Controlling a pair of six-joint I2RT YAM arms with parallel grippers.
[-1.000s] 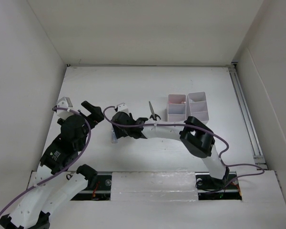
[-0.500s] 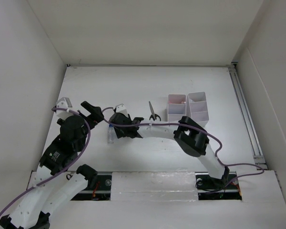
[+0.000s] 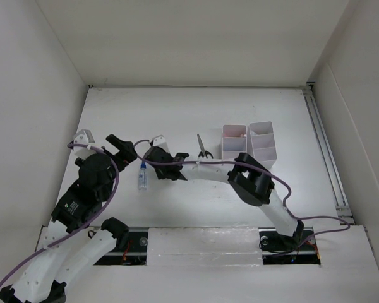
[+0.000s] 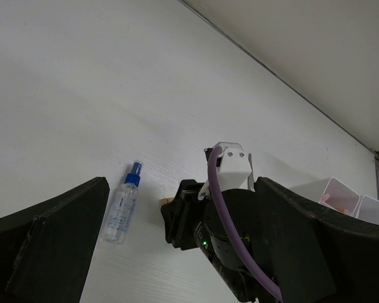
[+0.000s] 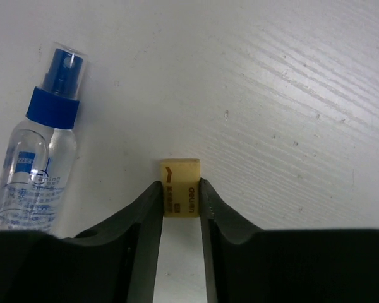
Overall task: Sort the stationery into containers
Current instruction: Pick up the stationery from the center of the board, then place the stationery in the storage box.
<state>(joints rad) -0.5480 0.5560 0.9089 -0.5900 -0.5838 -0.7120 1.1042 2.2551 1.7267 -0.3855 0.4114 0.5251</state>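
A small yellowish eraser (image 5: 180, 188) lies flat on the white table, and my right gripper (image 5: 180, 185) is shut on it, both fingers pressing its sides. Just left of it lies the clear bottle with the blue cap (image 5: 38, 158), free and on its side (image 3: 142, 176). In the top view the right gripper (image 3: 153, 166) hides the eraser. My left gripper (image 3: 122, 147) hangs open left of the bottle, holding nothing. The black-handled scissors (image 3: 203, 147) lie beside the two white containers (image 3: 232, 151) (image 3: 264, 151), and something pale pink shows in the left one.
The cell's white walls close in the table at the left, back and right. A metal rail (image 3: 325, 148) runs along the right edge. Purple cables loop over both arms.
My right gripper's jaws have closed in onto the eraser. Its wrist has shifted slightly to the left, and so has the bottle, which now shows in full in the top view. The left arm has barely moved.
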